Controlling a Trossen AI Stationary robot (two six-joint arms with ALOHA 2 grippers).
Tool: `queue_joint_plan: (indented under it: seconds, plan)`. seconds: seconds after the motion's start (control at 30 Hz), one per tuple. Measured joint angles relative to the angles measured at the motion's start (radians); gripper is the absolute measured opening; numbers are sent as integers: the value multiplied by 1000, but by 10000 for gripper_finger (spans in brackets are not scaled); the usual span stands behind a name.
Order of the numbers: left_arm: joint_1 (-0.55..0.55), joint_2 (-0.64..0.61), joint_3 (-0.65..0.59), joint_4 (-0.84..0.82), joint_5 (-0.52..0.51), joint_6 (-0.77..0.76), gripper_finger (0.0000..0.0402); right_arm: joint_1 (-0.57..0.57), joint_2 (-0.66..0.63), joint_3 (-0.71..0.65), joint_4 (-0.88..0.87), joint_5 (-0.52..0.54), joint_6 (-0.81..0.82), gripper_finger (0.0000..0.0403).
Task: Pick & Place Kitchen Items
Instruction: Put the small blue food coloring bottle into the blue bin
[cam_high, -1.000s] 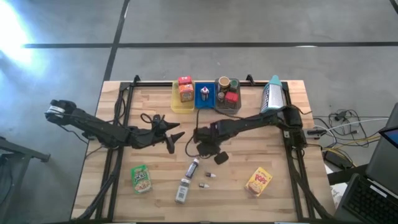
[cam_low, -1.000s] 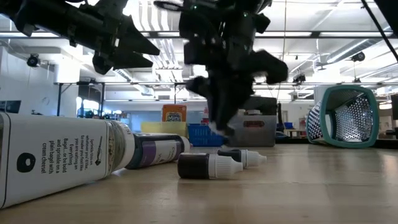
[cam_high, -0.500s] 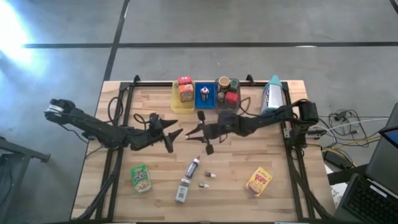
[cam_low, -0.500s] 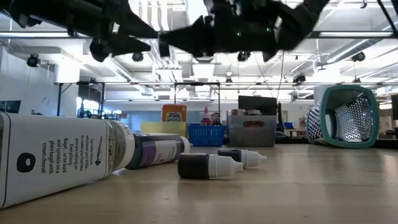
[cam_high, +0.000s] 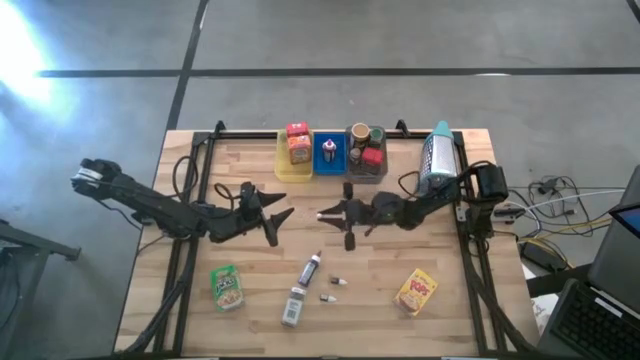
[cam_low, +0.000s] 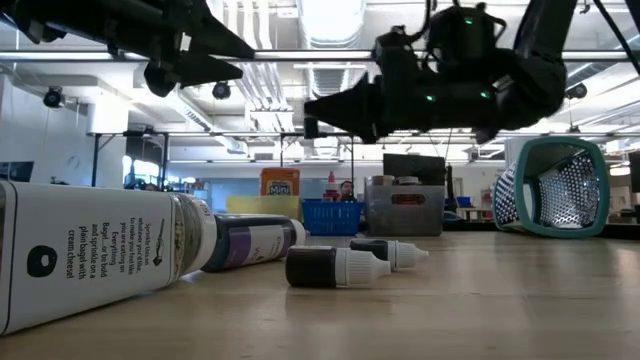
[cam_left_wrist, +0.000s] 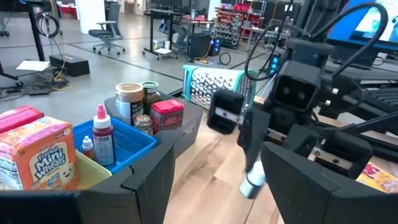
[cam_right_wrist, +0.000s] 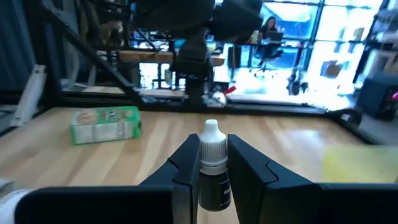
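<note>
My right gripper hangs level above the table's middle, pointing toward the left edge, shut on a small dark vial with a white cap. My left gripper hovers open just left of it, facing it, with nothing between its fingers. On the near part of the table lie a green box, a slim dark bottle, a white-labelled jar, two tiny vials and a yellow box. My right gripper pinches the vial's dark body between its two fingers. The vial lies along the fingers, and its white cap sticks out past the fingertips. The fingers run level from the table's right side, and the vial is clear of the table.
At the far edge stand a yellow tray with snack boxes, a blue tray with a small bottle, and a grey tray with jars. A teal-rimmed grater lies at the far right. Cables run along both side edges.
My right gripper has swung up from pointing down at the table's middle to pointing level toward the left edge, and its arm has drawn back toward the right edge. It has stayed shut, with the vial carried clear of the table.
</note>
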Motion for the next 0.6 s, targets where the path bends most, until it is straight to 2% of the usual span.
queue_joint_plan:
  seconds: [0.2, 0.37, 0.6]
  plan:
    - [0, 0, 0, 8, 0, -4, 243, 17, 19, -72, 120, 26, 56, 54]
    - [0, 0, 0, 9, 1, -4, 243, 29, 168, -87, 359, 44, 98, 54]
    - [0, 0, -1, 8, 4, -3, 243, 28, 310, -15, 361, 41, 126, 54]
